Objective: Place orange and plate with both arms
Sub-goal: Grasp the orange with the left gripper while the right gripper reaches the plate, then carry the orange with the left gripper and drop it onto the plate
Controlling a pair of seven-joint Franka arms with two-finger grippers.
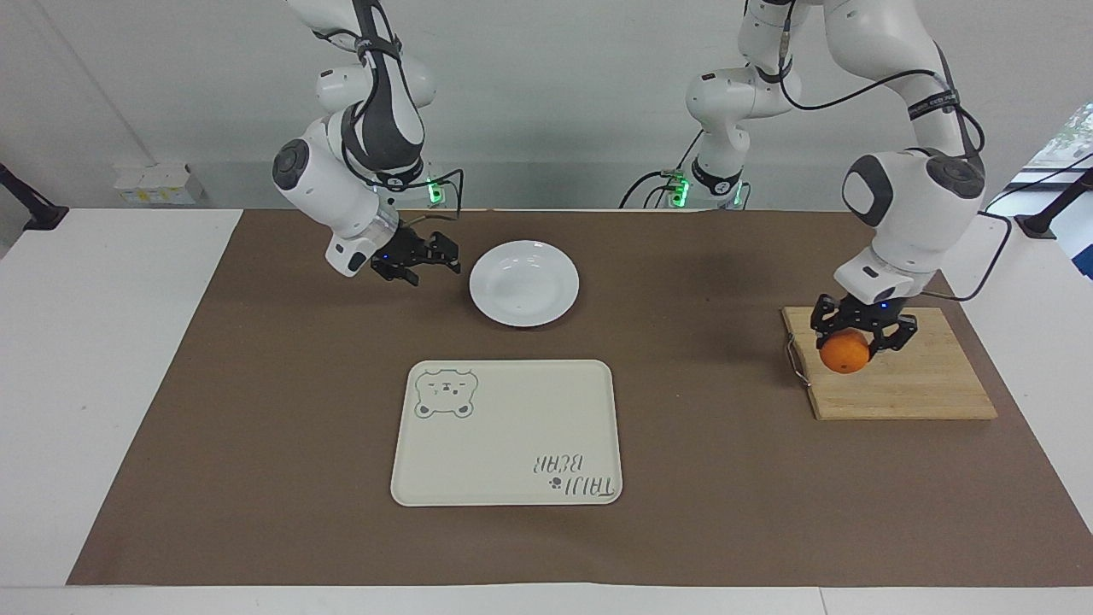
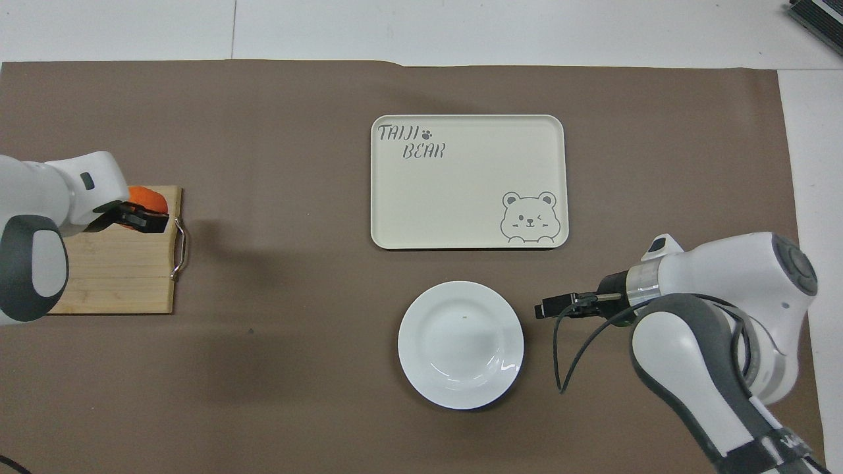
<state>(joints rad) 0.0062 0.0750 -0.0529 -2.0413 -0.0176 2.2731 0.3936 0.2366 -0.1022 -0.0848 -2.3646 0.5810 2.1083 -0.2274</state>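
Note:
The orange hangs just above the wooden cutting board, and my left gripper is shut on it from above. In the overhead view the orange peeks out past the left gripper over the board's edge. The white plate lies bare on the brown mat, between the robots and the tray. My right gripper hovers low beside the plate's rim, toward the right arm's end, open and holding nothing. From overhead the right gripper sits just off the plate.
A cream tray with a bear drawing lies farther from the robots than the plate, also visible from overhead as the tray. The cutting board has a metal handle on its tray-facing edge. A brown mat covers the table.

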